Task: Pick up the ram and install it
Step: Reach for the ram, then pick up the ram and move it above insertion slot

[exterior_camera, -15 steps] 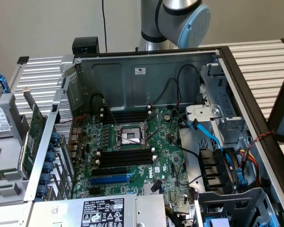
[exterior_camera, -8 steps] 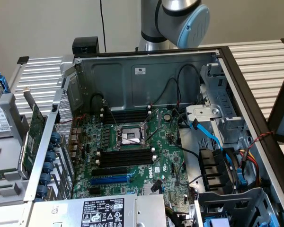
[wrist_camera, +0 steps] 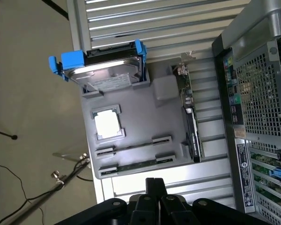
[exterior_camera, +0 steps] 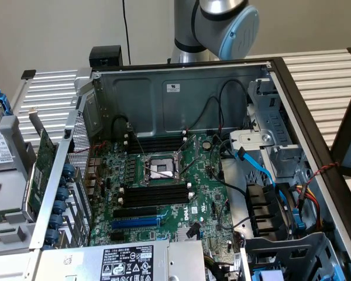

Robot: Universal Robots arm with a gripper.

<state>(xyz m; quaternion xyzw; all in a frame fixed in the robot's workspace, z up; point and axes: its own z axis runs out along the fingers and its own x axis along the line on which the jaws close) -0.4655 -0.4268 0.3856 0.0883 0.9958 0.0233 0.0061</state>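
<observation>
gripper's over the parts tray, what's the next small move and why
Probably open the jaws. The gripper is shut and holds nothing, hovering by the edge of the grey tray, while the ram lies untouched in its holder, the stick nearest the gripper. The black memory slots look empty, so the pick seems to come first, and a shut gripper cannot straddle the stick.
</observation>
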